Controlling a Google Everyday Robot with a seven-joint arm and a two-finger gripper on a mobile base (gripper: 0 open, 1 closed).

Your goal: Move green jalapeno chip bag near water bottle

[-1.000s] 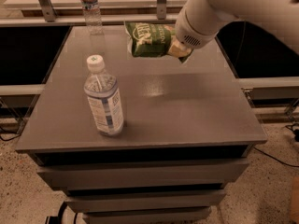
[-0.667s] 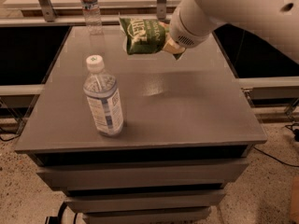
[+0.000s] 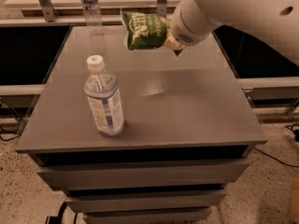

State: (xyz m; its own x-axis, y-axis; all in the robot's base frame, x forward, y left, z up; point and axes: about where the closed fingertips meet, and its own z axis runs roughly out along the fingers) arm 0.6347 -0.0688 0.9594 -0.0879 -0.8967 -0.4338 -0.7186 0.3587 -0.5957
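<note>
In 1 second the pincer (image 3: pixel 174 43), aloft over the grey table (image 3: pixel 187 106) and clamped on the crinkly green jalapeno chip bag (image 3: pixel 144 30), has carried it only slightly closer to the clear ribbed plastic water bottle (image 3: pixel 90 8) and a little higher, so set-down doesn't seem near.

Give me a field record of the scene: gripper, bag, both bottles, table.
table: grey top, drawers below
gripper: over the far side of the table, shut on the chip bag
chip bag: held in the air, to the right of the water bottle, apart from it
water bottle: upright, far left corner
second bottle: upright, white cap, near left part of the top
status: bag not yet set down
</note>
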